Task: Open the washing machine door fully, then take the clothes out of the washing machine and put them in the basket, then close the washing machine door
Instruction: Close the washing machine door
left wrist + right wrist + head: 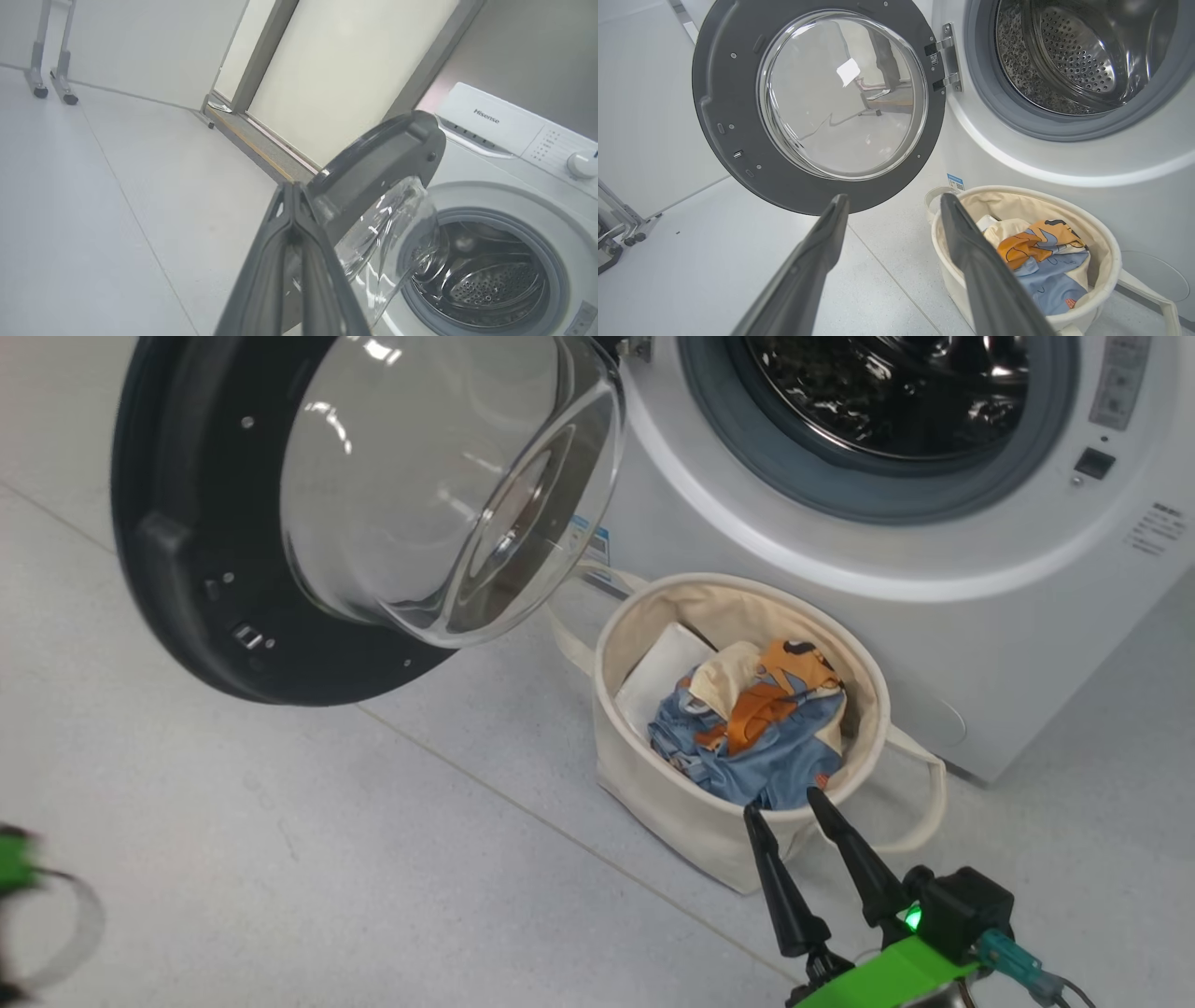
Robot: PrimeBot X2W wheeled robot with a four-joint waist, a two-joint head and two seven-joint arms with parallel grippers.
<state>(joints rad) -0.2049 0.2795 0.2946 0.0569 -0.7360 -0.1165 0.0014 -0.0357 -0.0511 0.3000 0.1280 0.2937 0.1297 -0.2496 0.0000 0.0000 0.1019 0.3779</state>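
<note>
The washing machine door (243, 579) (738, 112) (373, 163) hangs wide open to the left of the white washing machine (840, 551) (1064, 158) (490, 196). The drum shows bare metal. The light-blue and orange clothes (766, 728) (1045, 266) lie in the cream basket (653, 784) (1104, 261) in front of the machine. My right gripper (784, 803) (892, 203) is open and empty, its tips at the basket's near rim. My left gripper (294, 186) is shut on nothing, its tips just left of the door's edge; whether they touch it I cannot tell.
A flat white sheet (658, 672) rests inside the basket beside the clothes. Pale tiled floor (327, 859) spreads to the left. A wheeled metal frame (51, 70) stands far off by the wall, and a doorway threshold (252, 144) lies behind the door.
</note>
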